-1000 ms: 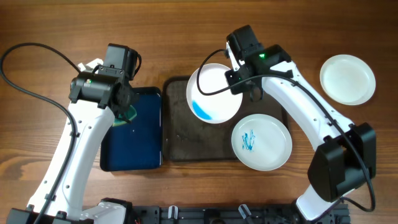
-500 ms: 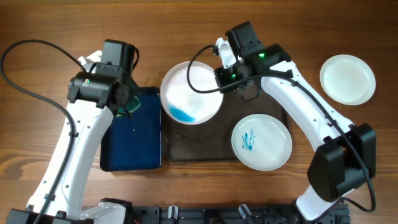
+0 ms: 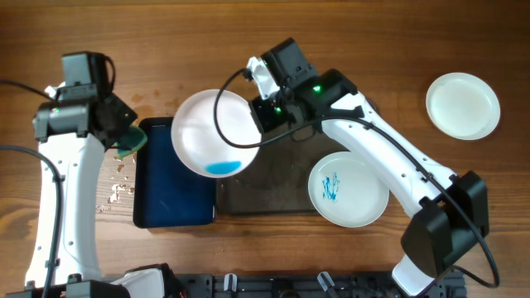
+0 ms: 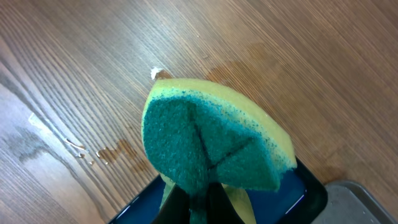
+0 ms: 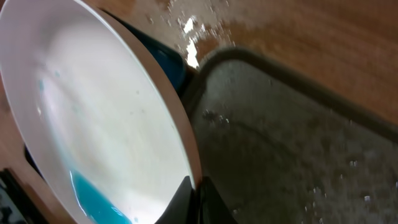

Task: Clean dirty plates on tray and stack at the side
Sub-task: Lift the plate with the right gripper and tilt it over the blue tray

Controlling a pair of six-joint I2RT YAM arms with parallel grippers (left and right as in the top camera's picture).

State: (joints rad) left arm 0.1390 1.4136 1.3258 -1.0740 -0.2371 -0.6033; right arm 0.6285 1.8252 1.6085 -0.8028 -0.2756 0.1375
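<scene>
Overhead view, contents by container. Grey-brown tray [image 3: 269,189], below my right fingers [image 5: 182,205]: one scribbled plate [image 3: 348,189], wet bare floor. Blue tray [image 3: 170,194], beside my left fingers [image 4: 176,208]: one corner hidden under the held plate [image 3: 207,131]. Held plate: rim pinched between my right fingers, tilted, blue liquid [image 3: 222,168] pooled at its low edge. Green sponge [image 4: 211,143]: folded, pinched by my left fingers. Third plate [image 3: 463,105]: on the worktop [image 3: 373,41], well apart from my right fingers. Droplets [image 3: 116,178]: on wood near my left fingers. Fingertips mostly hidden.
</scene>
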